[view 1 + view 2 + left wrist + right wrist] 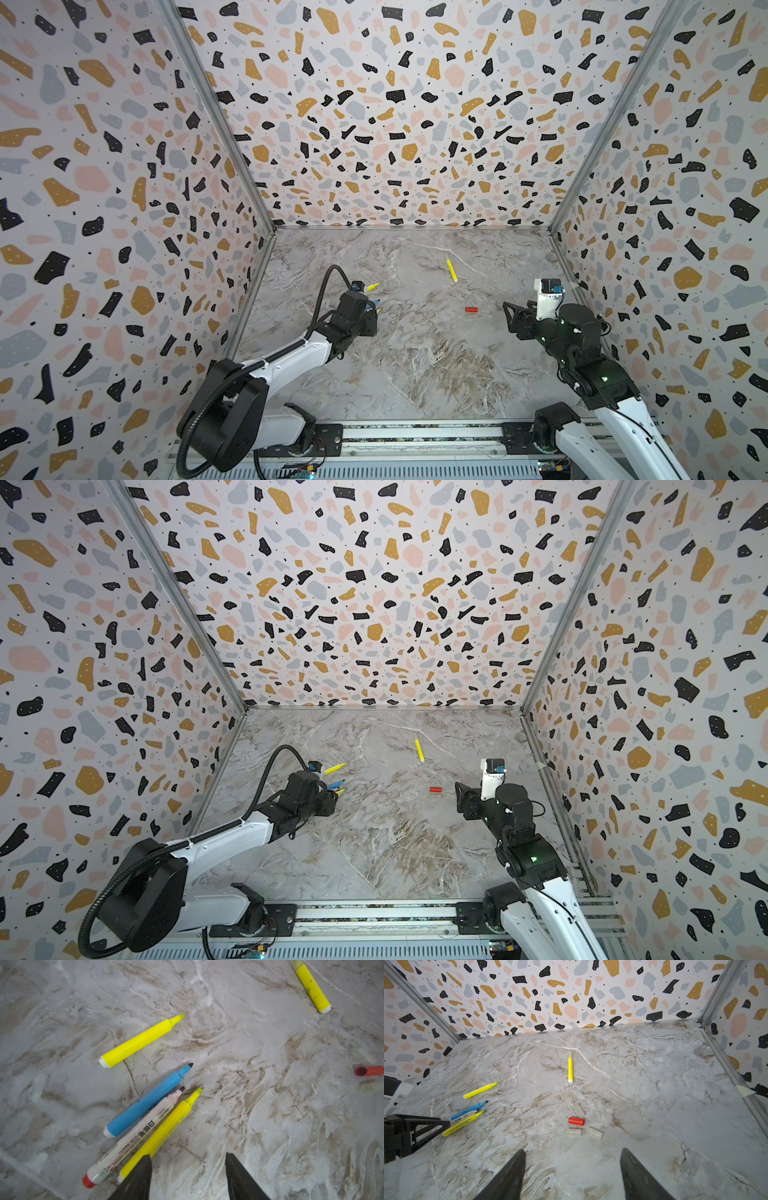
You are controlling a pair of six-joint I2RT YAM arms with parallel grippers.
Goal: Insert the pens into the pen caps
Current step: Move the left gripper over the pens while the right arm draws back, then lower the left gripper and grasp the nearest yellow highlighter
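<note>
Marble-patterned tabletop [415, 374] under everything. Left gripper [188, 1155] part-spread and empty, one finger over the rear end of a yellow highlighter [162, 1132]; right gripper [572, 1150] spread wide, empty, above bare marble. Pressed alongside that highlighter: white whiteboard marker [133, 1136] printed "deli" with Chinese characters, then blue marker [145, 1103]. Second yellow highlighter [141, 1041] just apart, uncapped; third yellow highlighter [570, 1068] farther back, pale-capped. Mid-table, red cap [576, 1121] amid three pale caps [573, 1132].

Marble-look table [654, 1105] matt; plastic pens [145, 1126] smooth.
</note>
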